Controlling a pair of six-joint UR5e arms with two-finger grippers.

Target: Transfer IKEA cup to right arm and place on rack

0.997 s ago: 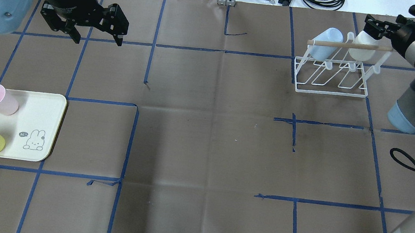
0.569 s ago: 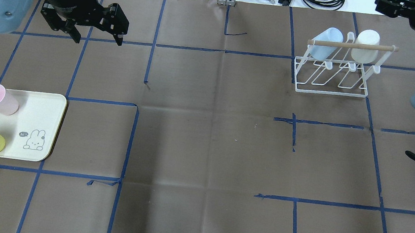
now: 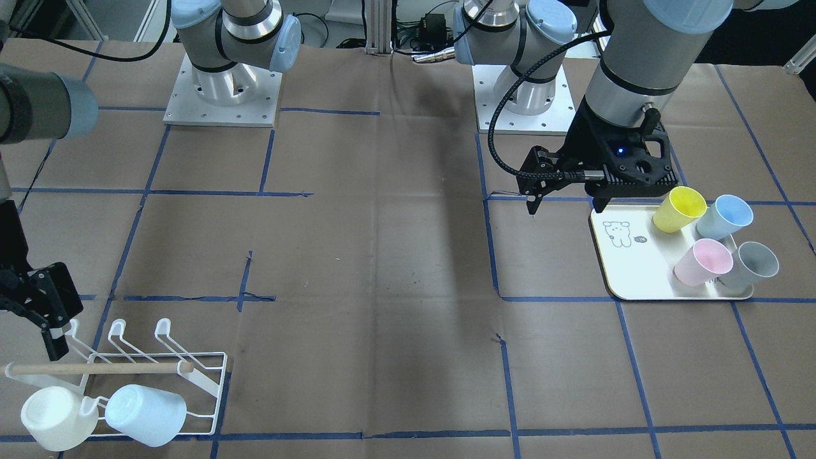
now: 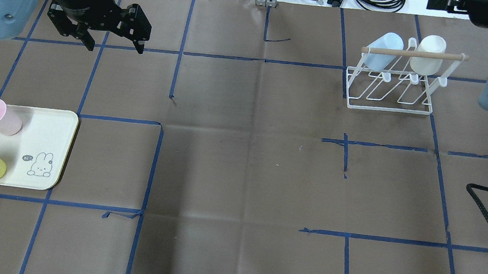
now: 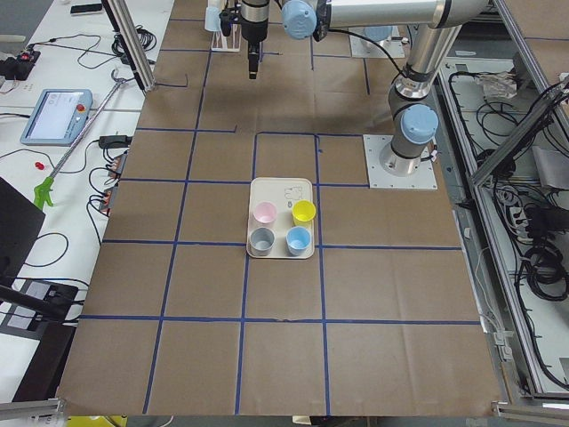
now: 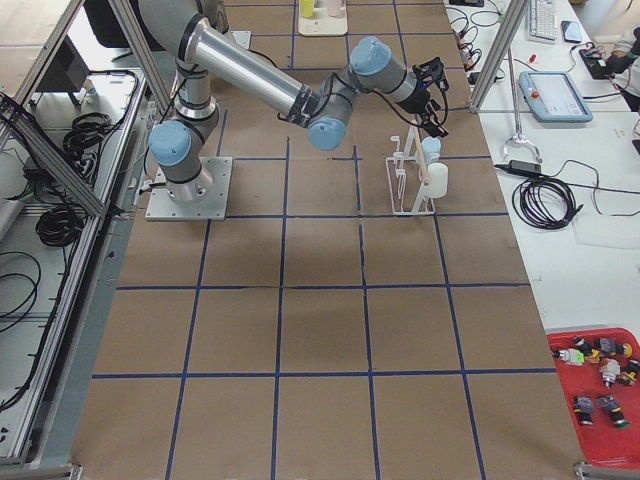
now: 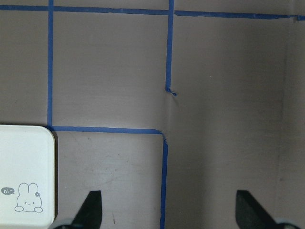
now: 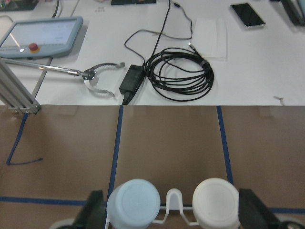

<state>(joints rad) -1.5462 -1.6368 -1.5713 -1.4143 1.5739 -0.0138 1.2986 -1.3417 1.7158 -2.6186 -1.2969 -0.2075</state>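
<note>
The white plastic IKEA cup (image 4: pixel 429 58) sits mouth-down on a prong of the low white wire rack (image 4: pixel 389 105), under its pale wooden dowel (image 4: pixel 404 52), near the far right corner of the brown paper-covered table (image 4: pixel 240 165), just beside a pale-blue plastic cup (image 4: pixel 379 51); the right arm's black straight-fingered gripper (image 8: pixel 174 212) hovers above both, released and empty; the left linkage-fingered gripper (image 4: pixel 115 45) hangs spread open, empty, high above the table, to one side of the cream rounded tray (image 4: pixel 54 129)

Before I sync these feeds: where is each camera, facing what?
Front-facing: across brown-papered table, toward both bases.
Overhead: behind robot, downward; left gripper.
Exterior left: left table end; left arm.
Exterior right: right end; right arm.
Left wrist: downward; fingertips, cream rounded tray.
Right wrist: forward; fingertips, white wire rack.
Overhead, front-facing share tray, rack.
</note>
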